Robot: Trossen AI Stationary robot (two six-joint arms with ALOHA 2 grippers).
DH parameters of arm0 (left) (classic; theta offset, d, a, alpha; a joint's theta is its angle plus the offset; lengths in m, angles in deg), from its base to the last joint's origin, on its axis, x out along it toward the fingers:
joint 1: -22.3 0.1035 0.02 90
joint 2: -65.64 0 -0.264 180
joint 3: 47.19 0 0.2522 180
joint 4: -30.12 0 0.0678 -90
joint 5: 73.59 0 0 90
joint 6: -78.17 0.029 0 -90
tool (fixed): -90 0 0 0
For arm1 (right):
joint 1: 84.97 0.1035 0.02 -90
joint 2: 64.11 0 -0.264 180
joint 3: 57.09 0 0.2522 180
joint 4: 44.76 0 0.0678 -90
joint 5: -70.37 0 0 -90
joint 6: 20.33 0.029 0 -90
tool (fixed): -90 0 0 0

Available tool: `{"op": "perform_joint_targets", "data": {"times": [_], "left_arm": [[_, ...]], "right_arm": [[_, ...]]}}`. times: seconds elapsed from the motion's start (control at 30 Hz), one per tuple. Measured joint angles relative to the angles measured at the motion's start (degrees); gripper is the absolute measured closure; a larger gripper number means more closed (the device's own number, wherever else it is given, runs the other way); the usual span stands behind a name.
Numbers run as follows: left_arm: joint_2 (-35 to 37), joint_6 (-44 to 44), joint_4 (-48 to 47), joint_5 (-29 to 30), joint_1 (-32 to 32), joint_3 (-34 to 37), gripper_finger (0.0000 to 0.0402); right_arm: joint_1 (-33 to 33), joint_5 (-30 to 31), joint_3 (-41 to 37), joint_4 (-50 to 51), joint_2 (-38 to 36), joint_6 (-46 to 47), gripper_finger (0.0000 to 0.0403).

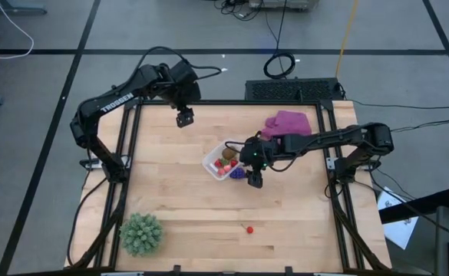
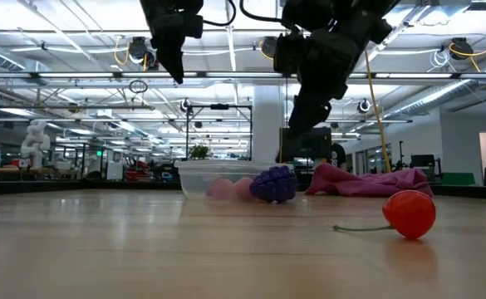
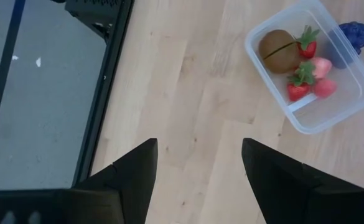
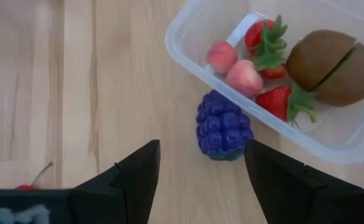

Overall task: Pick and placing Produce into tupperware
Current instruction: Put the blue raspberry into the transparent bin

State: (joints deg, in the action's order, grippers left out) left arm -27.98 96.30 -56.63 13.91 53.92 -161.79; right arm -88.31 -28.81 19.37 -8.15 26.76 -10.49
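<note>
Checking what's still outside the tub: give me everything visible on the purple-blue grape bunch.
The purple-blue grape bunch, a small knobbly toy of rounded beads that looks like plastic or rubber, lies on the wooden table outside the clear plastic square tub, right against its wall. The right gripper hovers open above it, not gripping it.

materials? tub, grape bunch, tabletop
Tub: looks like clear glossy plastic, the fruit shows through its walls.
Grape bunch: likely moulded plastic or rubber, uniform purple-blue, soft sheen.
Tabletop: pale wood, visible grain and plank seams.
</note>
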Motion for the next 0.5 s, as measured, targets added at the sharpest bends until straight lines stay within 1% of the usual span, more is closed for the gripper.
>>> {"op": "perform_joint_targets", "data": {"times": [0.13, 0.3, 0.5], "left_arm": [[0.0, -0.2, 0.0, 0.0, 0.0, 0.0, 0.0163], [0.0, 0.2, 0.0, 0.0, 0.0, 0.0, 0.0163], [0.0, 0.2, 0.0, 0.1, 0.0, 0.0, 0.0163]], "right_arm": [[0.0, 0.1, 0.0, 0.4, 0.0, 0.4, 0.0156], [-0.1, 0.2, 0.0, 1.7, 0.0, 1.5, 0.0120], [-0.4, 0.2, 0.0, 4.1, 0.6, 4.8, 0.0083]]}}
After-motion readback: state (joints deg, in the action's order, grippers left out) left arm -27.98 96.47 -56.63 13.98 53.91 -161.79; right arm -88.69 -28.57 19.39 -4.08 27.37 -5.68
